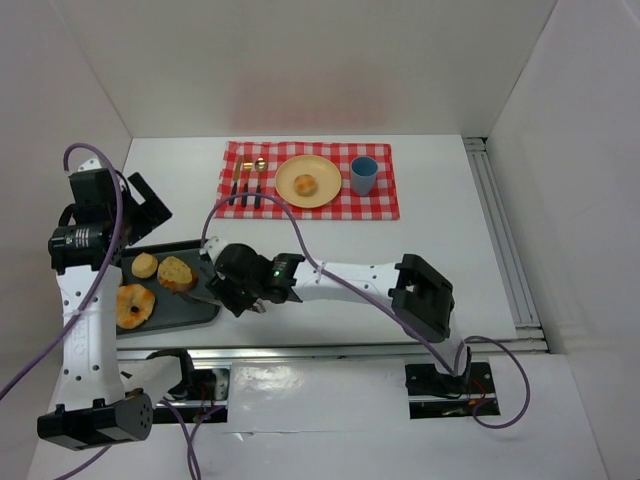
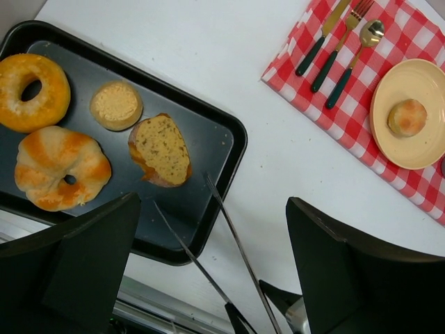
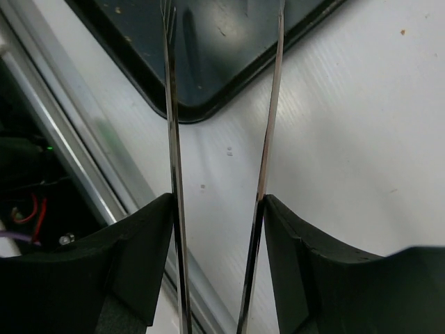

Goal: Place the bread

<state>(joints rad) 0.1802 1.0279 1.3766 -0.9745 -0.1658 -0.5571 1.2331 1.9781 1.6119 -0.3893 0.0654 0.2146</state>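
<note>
You have one bun [image 2: 407, 117] on the plate [image 2: 386, 142] and four bread pieces [image 2: 160, 149] waiting on the tray [image 2: 208, 132], your right gripper [image 3: 217, 209] clamping tongs [image 3: 268, 118] aimed at them, left gripper [image 2: 215, 236] wide and empty.

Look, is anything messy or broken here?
Nothing stands out. Four bread pieces lie in the dark tray, one bun sits on the yellow plate, the cutlery lies neatly and the blue cup stands upright.

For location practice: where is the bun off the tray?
Top view, far side: the bun sits on the yellow plate, between the cutlery and the blue cup.
</note>
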